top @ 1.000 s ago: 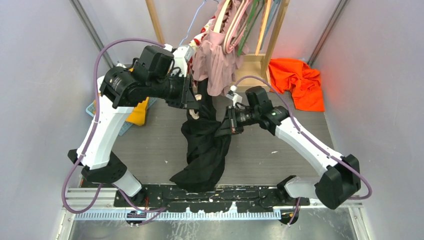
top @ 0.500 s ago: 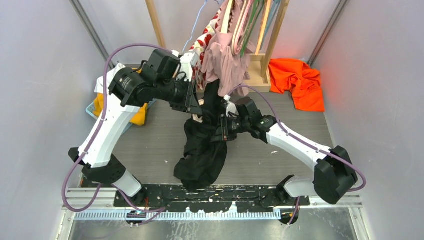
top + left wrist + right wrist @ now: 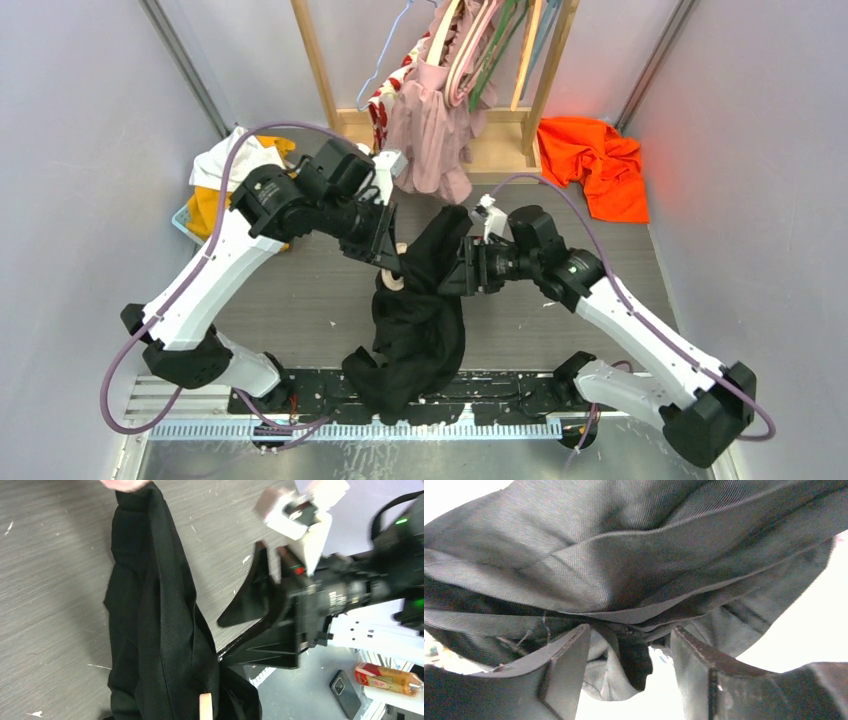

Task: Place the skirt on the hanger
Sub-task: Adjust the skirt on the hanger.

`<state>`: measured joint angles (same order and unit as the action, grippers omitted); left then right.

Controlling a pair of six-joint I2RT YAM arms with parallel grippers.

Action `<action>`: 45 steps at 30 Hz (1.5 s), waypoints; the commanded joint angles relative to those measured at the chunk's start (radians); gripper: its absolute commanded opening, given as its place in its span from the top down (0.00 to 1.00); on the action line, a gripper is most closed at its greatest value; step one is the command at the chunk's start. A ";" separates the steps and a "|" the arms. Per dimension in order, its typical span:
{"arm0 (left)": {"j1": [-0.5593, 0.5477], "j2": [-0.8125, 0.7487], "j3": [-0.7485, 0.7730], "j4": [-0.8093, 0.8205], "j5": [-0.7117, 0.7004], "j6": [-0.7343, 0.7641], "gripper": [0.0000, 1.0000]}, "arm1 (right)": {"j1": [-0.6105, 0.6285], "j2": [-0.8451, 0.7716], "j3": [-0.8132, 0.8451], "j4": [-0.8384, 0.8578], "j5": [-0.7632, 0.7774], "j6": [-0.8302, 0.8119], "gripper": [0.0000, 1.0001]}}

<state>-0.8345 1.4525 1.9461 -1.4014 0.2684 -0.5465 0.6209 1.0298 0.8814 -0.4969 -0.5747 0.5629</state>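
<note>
The black skirt (image 3: pixel 415 320) hangs bunched between the two arms over the middle of the grey desk (image 3: pixel 300 290), its top lifted near the left tool (image 3: pixel 388 258) and its lower folds pooling by the near edge, just ahead of the arm bases. The left tool sits at the skirt's upper left edge, touching the cloth, and it is clenched. A small pale wooden piece (image 3: pixel 395 280) shows against the cloth just below that tool, and in the left wrist view it (image 3: pixel 205 707) pokes out of the skirt (image 3: pixel 150 630) at the bottom edge. The right tool (image 3: pixel 458 272) meets the skirt from the right side. The left wrist view shows the right tool (image 3: pixel 222 640) spread wide, with its tips at the edge of the cloth. From its own camera the right tool (image 3: pixel 631 645) is released, its fingers (image 3: pixel 566 670) well apart, with the skirt (image 3: pixel 624 570) draped across above them and a fold sagging into the gap. At the far side, pink garments (image 3: pixel 440 120) hang on a wooden rack, and an orange cloth (image 3: pixel 595 160) lies to its right.
</note>
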 commanded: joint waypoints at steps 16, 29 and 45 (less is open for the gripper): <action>-0.067 -0.053 -0.078 0.106 0.053 -0.012 0.93 | -0.128 -0.128 -0.303 0.379 -0.162 0.273 0.13; -0.072 -0.023 -0.023 0.117 0.086 -0.006 0.93 | -0.098 -0.131 -0.322 0.574 -0.133 0.337 0.85; -0.069 0.149 0.427 -0.090 0.028 0.002 0.93 | -0.100 -0.367 -0.098 0.086 0.077 0.053 0.63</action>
<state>-0.9031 1.6085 2.3455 -1.4891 0.2695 -0.5385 0.5179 0.6933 0.6945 -0.3248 -0.5884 0.7227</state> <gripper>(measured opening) 0.099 0.294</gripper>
